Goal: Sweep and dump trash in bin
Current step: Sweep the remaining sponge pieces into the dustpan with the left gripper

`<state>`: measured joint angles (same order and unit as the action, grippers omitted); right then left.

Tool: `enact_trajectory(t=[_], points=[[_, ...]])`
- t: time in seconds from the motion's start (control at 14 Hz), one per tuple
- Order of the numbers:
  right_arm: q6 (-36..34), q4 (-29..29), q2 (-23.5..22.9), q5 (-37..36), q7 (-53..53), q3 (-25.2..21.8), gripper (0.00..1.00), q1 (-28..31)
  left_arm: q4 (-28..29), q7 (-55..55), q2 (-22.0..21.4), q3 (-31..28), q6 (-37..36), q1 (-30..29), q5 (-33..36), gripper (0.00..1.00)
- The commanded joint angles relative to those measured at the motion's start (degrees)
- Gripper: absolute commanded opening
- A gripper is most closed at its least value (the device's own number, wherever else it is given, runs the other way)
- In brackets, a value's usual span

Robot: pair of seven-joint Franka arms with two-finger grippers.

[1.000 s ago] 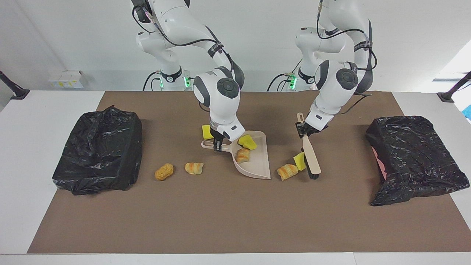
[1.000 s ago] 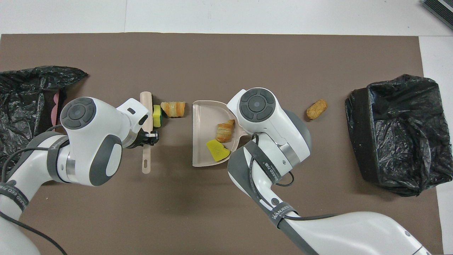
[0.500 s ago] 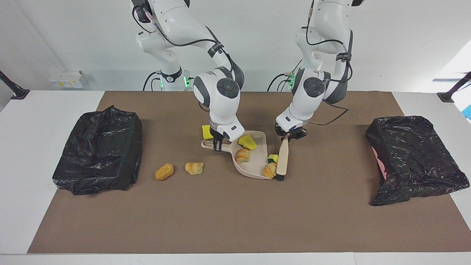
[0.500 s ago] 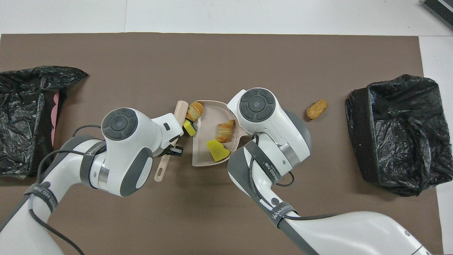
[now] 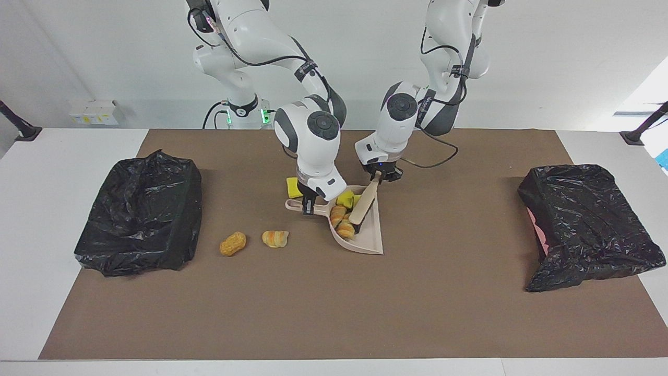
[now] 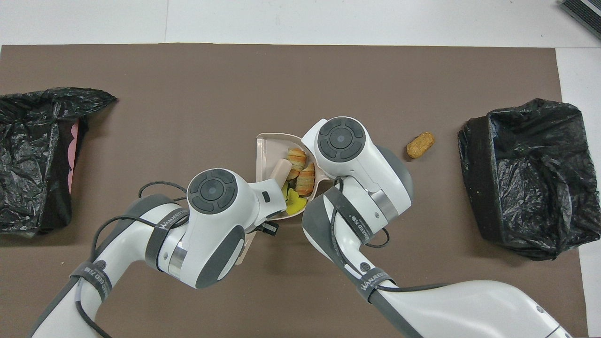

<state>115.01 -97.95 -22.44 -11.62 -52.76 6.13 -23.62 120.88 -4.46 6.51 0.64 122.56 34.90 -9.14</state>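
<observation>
White lettering on the grey band of the right arm reads partly as "WANJEED", and the same lettering shows on the left arm's band in the overhead view; the rest is too small to read. On a white desk point(image 5: 31, 219) under a brown mat point(image 5: 334, 308), the right gripper point(image 5: 309, 205) has its fingers clamped on the handle of a beige dustpan point(image 5: 368, 237), while the left gripper point(image 5: 377, 177) has its fingers closed on the handle of a brush point(image 5: 364, 204) whose head rests inside the pan. The pan holds part of the trash: two bread lumps point(image 5: 342, 222) and yellow sponge chunks point(image 5: 346, 198) bunched against the brush.

The facing view alone shows a third yellow sponge chunk point(image 5: 293, 187) on the mat just beside the right gripper, nearer to the robots than the pan handle, and a striped bread lump point(image 5: 275, 238) toward the right arm's end; both are hidden under the arms from overhead. A brown lump point(image 5: 233, 243) lies beside it and appears in both views.

A bin lined with a black bag point(image 5: 141, 214) stands at the right arm's end of the desk, and a second black-bagged bin point(image 5: 587, 224), showing a strip of pink, at the left arm's end. A plain white wall backs the robots, with a small white box point(image 5: 94, 112) at its foot.
</observation>
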Motion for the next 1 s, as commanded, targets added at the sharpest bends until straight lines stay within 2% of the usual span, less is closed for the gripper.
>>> enact_trajectory(t=[0.0, 0.21, 0.5, 0.71, 0.93], points=[[2.4, -1.01, 0.47, -0.51, 1.35, 0.37, 0.0, 0.59, -1.78, -2.91, -1.76, -0.9, -3.81, -2.44, -1.32, 0.0], [3.46, -1.01, 0.29, -0.51, 1.26, 0.46, 0.0, 0.76, -3.36, -5.64, -3.16, -0.82, -8.02, -7.38, -1.32, 0.0], [3.47, -0.93, 0.29, -0.51, 1.08, 0.37, 0.0, 0.94, -4.16, -11.69, -6.24, -0.73, -12.69, -8.44, -1.23, 0.0], [3.55, -0.84, 0.12, -0.42, 0.91, 0.37, 0.0, 1.56, -3.28, -13.38, -6.42, -0.73, -10.94, -8.44, -1.23, 0.0], [3.55, -1.01, 0.2, -0.42, -0.06, 0.37, 0.0, 1.56, -1.44, -13.03, -3.62, -0.82, -5.77, -11.42, -0.27, 0.0]])
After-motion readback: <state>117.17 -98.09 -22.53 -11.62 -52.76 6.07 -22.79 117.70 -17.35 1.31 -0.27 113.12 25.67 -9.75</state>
